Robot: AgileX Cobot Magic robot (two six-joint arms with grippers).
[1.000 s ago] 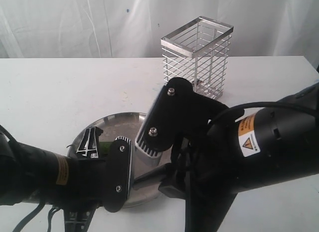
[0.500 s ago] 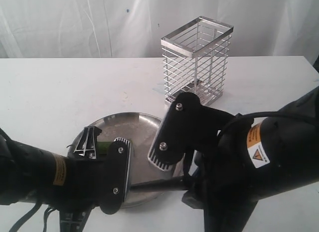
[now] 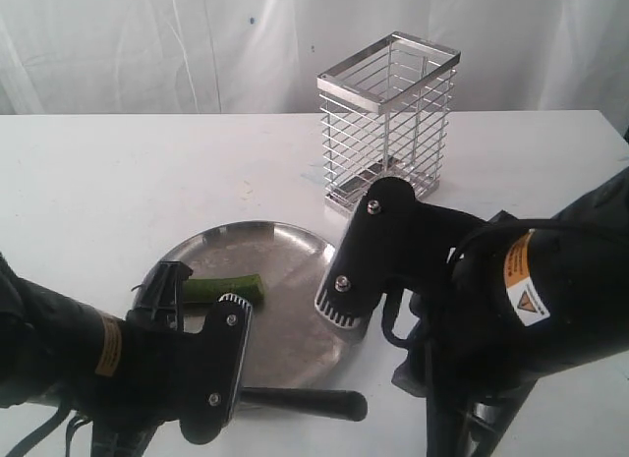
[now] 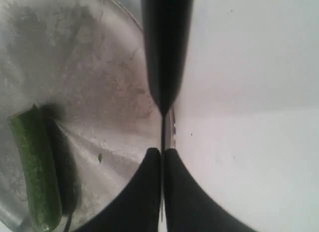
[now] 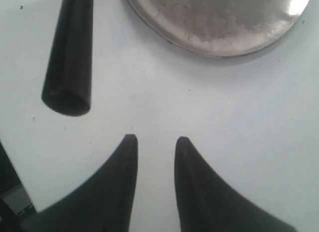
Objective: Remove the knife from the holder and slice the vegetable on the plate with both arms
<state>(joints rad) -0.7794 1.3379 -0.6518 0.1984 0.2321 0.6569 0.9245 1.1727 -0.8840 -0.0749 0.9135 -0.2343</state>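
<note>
Left arm (image 3: 69, 354) is sitting low at front-left. Left gripper (image 4: 162, 154) is clamping right down, fingertips pinching the knife (image 4: 166, 47) by its blade, edge-on. Right arm (image 3: 560, 300) is angling in from the right. Right gripper (image 5: 155, 142) is hanging with jaws parted, gripping nothing.

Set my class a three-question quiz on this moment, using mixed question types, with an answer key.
1. True or false: the right gripper grips the knife.
2. Where does the vegetable lie? A in the holder; B on the plate; C on the table.
3. Fill in: the left gripper is shut on the knife's ____.
Key: 1 false; 2 B; 3 blade.
</note>
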